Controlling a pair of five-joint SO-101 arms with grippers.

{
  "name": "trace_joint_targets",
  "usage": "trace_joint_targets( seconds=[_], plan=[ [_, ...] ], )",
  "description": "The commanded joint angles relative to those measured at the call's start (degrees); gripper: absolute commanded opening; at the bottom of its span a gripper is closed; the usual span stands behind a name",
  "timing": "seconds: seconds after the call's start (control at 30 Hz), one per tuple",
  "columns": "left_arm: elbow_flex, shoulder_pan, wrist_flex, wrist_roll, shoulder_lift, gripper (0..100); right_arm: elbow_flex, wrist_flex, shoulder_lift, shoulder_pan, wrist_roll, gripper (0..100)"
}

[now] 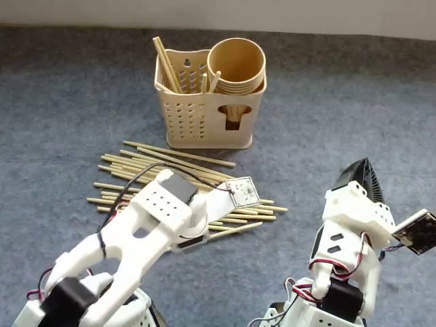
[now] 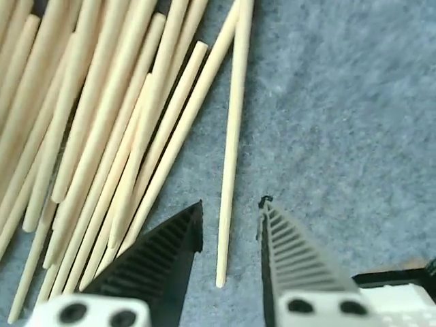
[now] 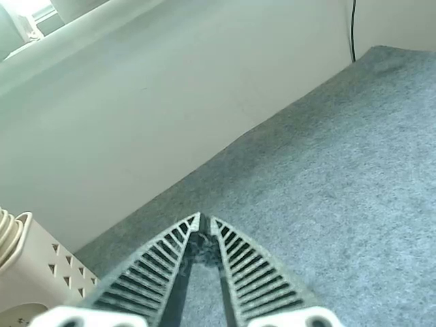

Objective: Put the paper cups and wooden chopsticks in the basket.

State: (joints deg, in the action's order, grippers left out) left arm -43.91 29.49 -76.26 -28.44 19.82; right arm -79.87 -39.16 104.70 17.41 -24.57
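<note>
The cream perforated basket [image 1: 204, 119] stands at the back middle of the grey mat. A stack of paper cups [image 1: 236, 63] fills its right compartment, and a few wooden chopsticks [image 1: 167, 65] lean in its left one. A pile of loose chopsticks [image 1: 170, 170] lies in front of the basket. My left arm [image 1: 163, 204] hangs over that pile. My left gripper [image 2: 231, 208] is open just above the mat, with one chopstick [image 2: 233, 136] lying between its fingers, apart from the pile [image 2: 102, 136]. My right gripper [image 1: 366, 165] [image 3: 204, 223] is shut on nothing and raised at the right.
Bare grey mat [image 1: 327, 116] stretches to the right of the basket and in front of the pile. A pale wall [image 3: 170, 102] rises behind the mat's far edge. The basket's corner [image 3: 34, 272] shows low in the right wrist view.
</note>
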Motion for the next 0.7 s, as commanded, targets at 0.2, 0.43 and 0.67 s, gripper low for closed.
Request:
trace_joint_targets(
  seconds=[0.2, 0.43, 0.67],
  plan=[
    [-3.65, 6.55, 10.64, 11.69, 7.16, 15, 0.31, 0.04, 0.48, 0.13, -0.09, 0.9],
    [-7.52, 6.37, 18.64, 13.36, 7.16, 15, 0.31, -0.04, 0.48, 0.13, -0.09, 0.9],
    [-10.77, 6.55, 24.53, 13.36, 6.55, 15, 0.31, -0.13, 0.48, 0.13, -0.09, 0.9]
  ],
)
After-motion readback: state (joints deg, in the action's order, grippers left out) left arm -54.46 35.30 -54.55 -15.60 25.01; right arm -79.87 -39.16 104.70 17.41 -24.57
